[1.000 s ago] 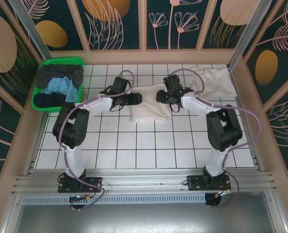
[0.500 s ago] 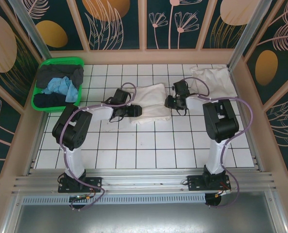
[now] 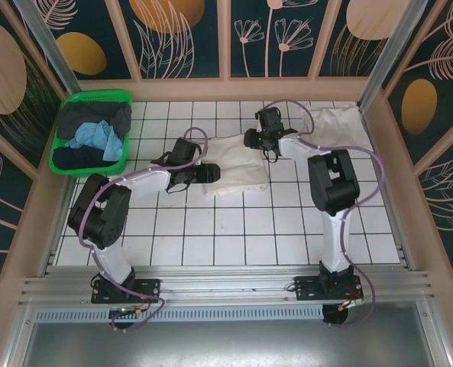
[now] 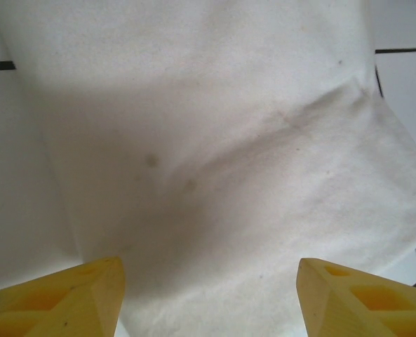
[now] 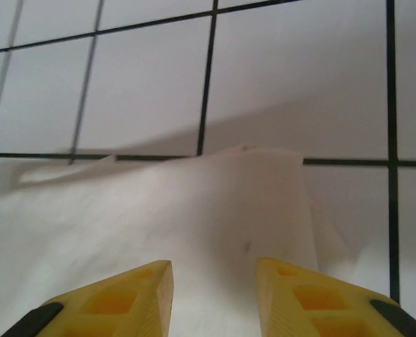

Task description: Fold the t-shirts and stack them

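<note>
A folded white t-shirt [image 3: 240, 170] lay on the white tiled table [image 3: 234, 229], a little beyond its middle and between the two arms. A second, wrinkled white t-shirt [image 3: 341, 126] lay folded in the far right corner, well apart from the first. In the overhead view the left gripper [image 3: 215, 174] rested at the first shirt's left edge, and the right gripper [image 3: 249, 140] sat at its far right corner. From the left wrist, the left gripper [image 4: 208, 270] had its yellow fingers [image 4: 74, 298] spread wide. The shirt [image 4: 208, 140] lay beneath and between them, creased by a shallow diagonal fold, with bare tile [image 4: 404, 77] showing to its right. From the right wrist, the right gripper [image 5: 211, 270] had its yellow fingers [image 5: 123, 305] set a narrow gap apart. The white cloth [image 5: 158, 210] ran into that gap, and its far edge cast a shadow on the tiles [image 5: 144, 84]. Whether the fingers actually pinched the cloth could not be told. At the far left corner stood a green basket [image 3: 96, 95] holding dark garments [image 3: 96, 116] and a light blue cloth [image 3: 96, 136].
</note>
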Controlling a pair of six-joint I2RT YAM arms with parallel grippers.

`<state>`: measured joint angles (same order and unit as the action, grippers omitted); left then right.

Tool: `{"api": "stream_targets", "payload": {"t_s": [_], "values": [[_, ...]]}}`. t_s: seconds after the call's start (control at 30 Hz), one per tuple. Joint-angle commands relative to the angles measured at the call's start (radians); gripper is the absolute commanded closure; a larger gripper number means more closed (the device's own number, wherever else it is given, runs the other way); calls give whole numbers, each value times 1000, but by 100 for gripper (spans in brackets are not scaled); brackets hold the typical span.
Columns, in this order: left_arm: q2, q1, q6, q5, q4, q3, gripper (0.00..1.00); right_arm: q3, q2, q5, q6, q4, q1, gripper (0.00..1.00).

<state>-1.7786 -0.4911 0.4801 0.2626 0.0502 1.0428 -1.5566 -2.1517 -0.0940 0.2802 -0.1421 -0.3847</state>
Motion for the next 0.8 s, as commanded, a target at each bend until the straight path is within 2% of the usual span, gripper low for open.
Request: {"api": "stream_targets", "payload": {"t_s": [0.0,0.13,0.23,0.33,0.4,0.47,0.53,0.6,0.67,0.77], "values": [[10,-12,59,18,-26,-52,35,-71,-97,38,-42,-133,24,70],[-44,-29,56,-21,-17,-46,36,35,-44,82,-29,-152,38,78],[-133,-23,26,-96,46,37,43,193,60,98,-9,-141,38,80],[-228,0,-8,-132,101,167,46,389,199,105,29,-122,29,80],[-287,18,-31,-115,123,252,47,515,301,105,51,-95,28,72],[-328,28,-49,-85,140,328,47,612,410,145,97,-90,37,54],[-348,28,-58,-41,132,362,46,675,498,134,145,-82,52,42],[-361,28,-61,-1,126,377,44,731,583,114,215,-46,53,35],[-360,28,-62,8,124,370,44,818,666,5,315,57,45,26],[-344,28,-61,10,107,335,44,923,728,-58,495,230,-17,25]]}}
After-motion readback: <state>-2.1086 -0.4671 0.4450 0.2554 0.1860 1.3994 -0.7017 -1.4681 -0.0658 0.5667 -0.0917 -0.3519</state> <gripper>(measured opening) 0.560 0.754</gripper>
